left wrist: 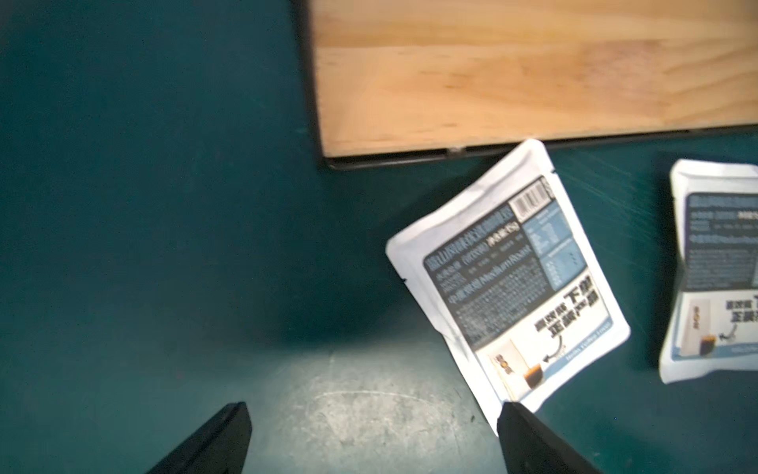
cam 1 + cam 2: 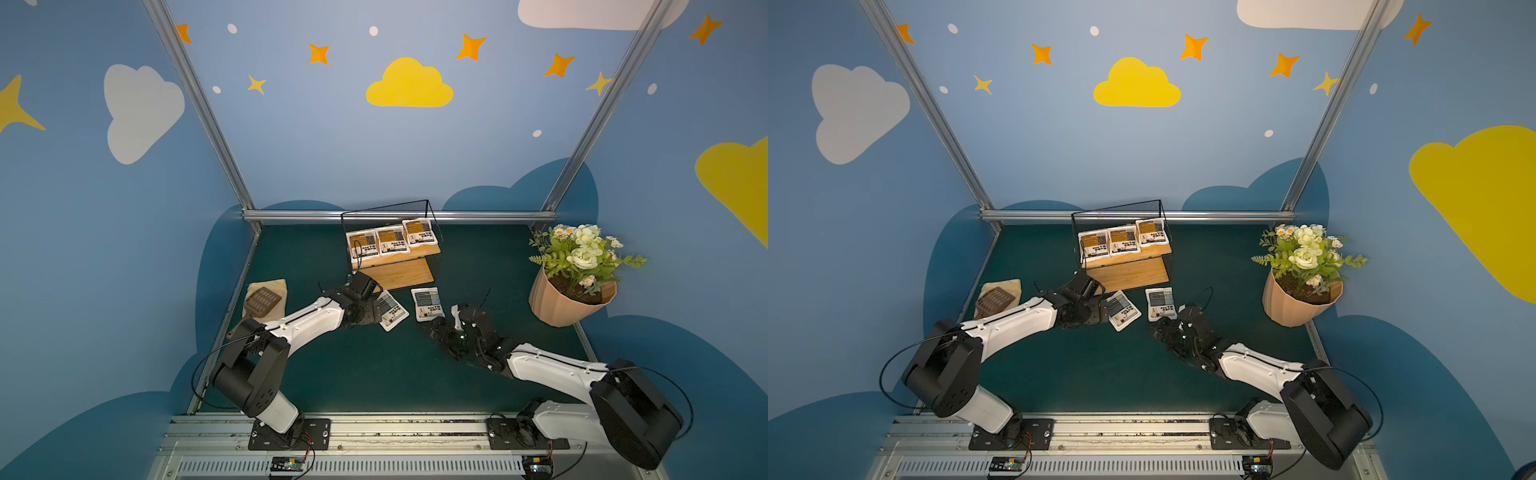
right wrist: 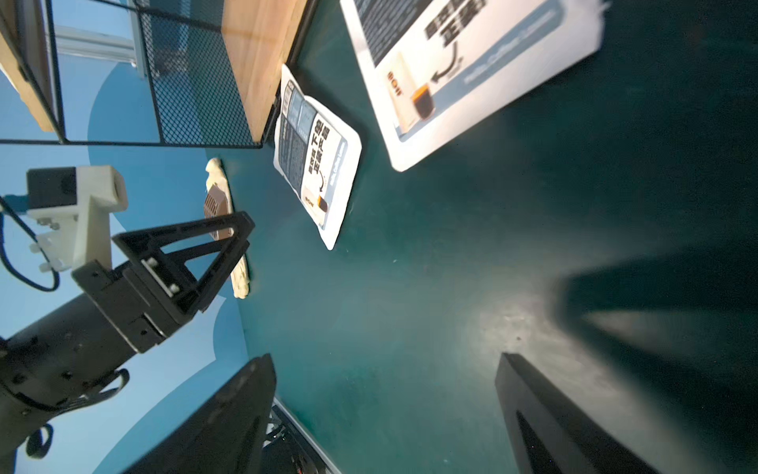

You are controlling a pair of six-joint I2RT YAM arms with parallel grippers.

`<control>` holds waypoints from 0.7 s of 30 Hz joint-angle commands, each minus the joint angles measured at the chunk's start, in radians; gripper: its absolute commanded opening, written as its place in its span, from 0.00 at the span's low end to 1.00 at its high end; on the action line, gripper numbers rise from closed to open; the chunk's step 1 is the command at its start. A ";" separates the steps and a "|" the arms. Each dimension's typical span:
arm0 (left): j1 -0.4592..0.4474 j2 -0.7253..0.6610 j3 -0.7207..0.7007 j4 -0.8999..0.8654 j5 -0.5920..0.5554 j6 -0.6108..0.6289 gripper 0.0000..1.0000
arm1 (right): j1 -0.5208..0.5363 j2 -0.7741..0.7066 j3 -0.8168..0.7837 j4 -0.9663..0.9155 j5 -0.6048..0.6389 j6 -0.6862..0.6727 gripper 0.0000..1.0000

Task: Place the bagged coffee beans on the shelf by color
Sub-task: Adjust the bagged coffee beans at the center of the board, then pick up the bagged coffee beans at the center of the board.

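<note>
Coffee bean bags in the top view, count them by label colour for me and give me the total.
Orange-label bags: 3, on the upper board of the shelf
Grey-blue-label bags: 2, on the green tabletop in front of the shelf
Total: 5

The left arm (image 2: 299, 328) and right arm (image 2: 552, 365) match: glossy white shells on the long links, matte black drum-shaped housings at the joints, small screws dotting both. A thin black cable (image 2: 193, 374) arcs outside each shoulder. Black base plates (image 2: 291, 434) carry red and black wires. The fingers (image 3: 240, 227) are black open triangular frames with silver screws. A white bracket (image 3: 90, 213) holds a black wrist camera (image 3: 51, 186).
</note>
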 commanded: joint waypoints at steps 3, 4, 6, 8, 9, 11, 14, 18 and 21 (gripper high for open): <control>0.008 0.039 0.015 -0.018 -0.024 0.000 1.00 | 0.076 0.127 0.084 0.132 0.070 0.037 0.88; 0.009 0.048 0.017 -0.018 -0.027 -0.001 1.00 | 0.085 0.152 0.095 0.143 0.077 0.045 0.88; 0.009 0.065 0.013 -0.008 -0.039 -0.007 1.00 | 0.095 0.204 0.112 0.176 0.093 0.063 0.87; 0.009 0.075 0.003 0.009 -0.054 -0.023 1.00 | 0.100 0.252 0.116 0.233 0.102 0.086 0.87; 0.008 0.080 0.000 0.021 -0.062 -0.028 1.00 | 0.102 0.279 0.120 0.258 0.105 0.102 0.86; 0.009 0.096 0.001 0.035 -0.075 -0.045 1.00 | 0.102 0.322 0.125 0.308 0.109 0.123 0.85; 0.009 0.117 0.003 0.065 -0.083 -0.059 1.00 | 0.104 0.375 0.145 0.337 0.109 0.139 0.84; 0.010 0.141 0.008 0.092 -0.103 -0.068 1.00 | 0.105 0.419 0.168 0.337 0.112 0.152 0.83; 0.010 0.158 0.012 0.101 -0.116 -0.071 1.00 | 0.104 0.439 0.175 0.337 0.112 0.160 0.83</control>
